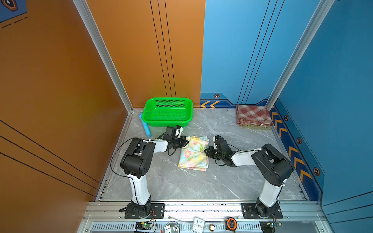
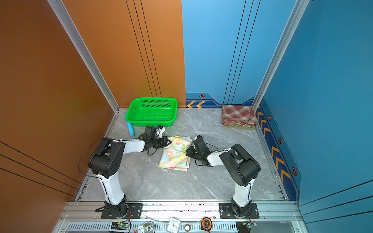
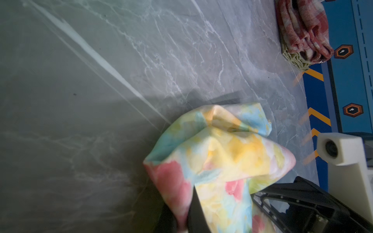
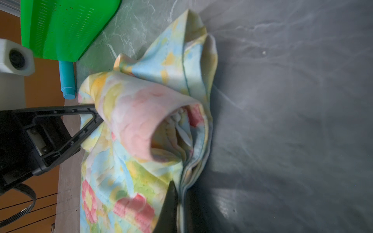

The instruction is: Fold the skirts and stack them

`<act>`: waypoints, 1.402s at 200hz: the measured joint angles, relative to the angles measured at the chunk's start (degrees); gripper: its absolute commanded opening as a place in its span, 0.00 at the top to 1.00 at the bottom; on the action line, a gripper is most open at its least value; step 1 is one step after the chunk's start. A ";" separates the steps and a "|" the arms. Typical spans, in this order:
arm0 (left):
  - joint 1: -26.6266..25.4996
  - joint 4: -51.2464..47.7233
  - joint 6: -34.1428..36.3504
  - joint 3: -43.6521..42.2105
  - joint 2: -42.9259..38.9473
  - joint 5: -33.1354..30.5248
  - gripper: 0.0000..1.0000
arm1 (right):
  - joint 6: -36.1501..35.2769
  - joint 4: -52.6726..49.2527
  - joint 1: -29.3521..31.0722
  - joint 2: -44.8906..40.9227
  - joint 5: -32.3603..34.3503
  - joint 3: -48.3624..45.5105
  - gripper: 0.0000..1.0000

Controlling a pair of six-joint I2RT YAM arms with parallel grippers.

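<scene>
Right now, nearest you, a small white clock (image 1: 198, 224) and an orange tape measure (image 1: 231, 223) lie on the metal rail (image 1: 201, 207) in front of the grey marble desk (image 1: 171, 185). Farther in, about mid-desk, the floral skirt (image 1: 193, 155) lies folded into a rough rectangle, its near end flat on the desk and its far end bunched up between your two arms. Your left claw (image 1: 187, 141) is clenched on the far left edge of that skirt; in the left wrist view its dark fingers (image 3: 194, 209) pinch a fold of the cloth. Your right claw (image 1: 205, 150) is clamped on the skirt's right edge, and in the right wrist view the layers run between its fingers (image 4: 169, 201), with a loop of cloth standing up just beyond them. Both claws face each other across the garment, close together but not touching. Beyond the left claw, a blue cylinder (image 1: 145, 127) lies beside the green mesh basket (image 1: 168, 122), which sits against the back wall. In the far right corner, well apart from the floral one, the plaid skirt (image 1: 253, 115) rests folded on top of the olive skirt (image 3: 292, 58), of which only the edges show.
</scene>
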 measured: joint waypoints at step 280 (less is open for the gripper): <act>-0.15 -0.28 0.66 1.66 1.20 -1.51 1.00 | -18.49 1.07 -8.50 15.15 -19.19 18.45 0.37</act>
